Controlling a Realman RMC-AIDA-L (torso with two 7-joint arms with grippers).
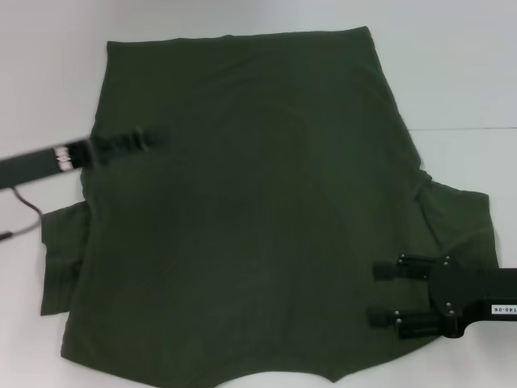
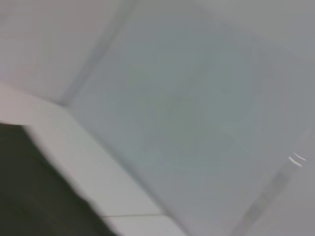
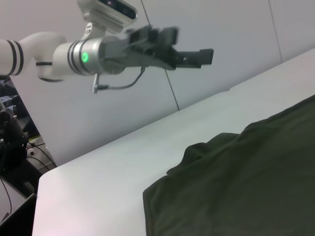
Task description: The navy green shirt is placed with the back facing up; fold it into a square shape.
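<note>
both end effectors hover over the flat navy green shirt [image 1: 258,210].

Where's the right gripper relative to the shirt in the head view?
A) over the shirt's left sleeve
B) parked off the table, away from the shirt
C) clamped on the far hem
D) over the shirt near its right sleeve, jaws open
D: the right gripper sits over the navy green shirt by its right sleeve, its two fingers spread apart with nothing between them; the left gripper is over the shirt's opposite side, raised.
</note>
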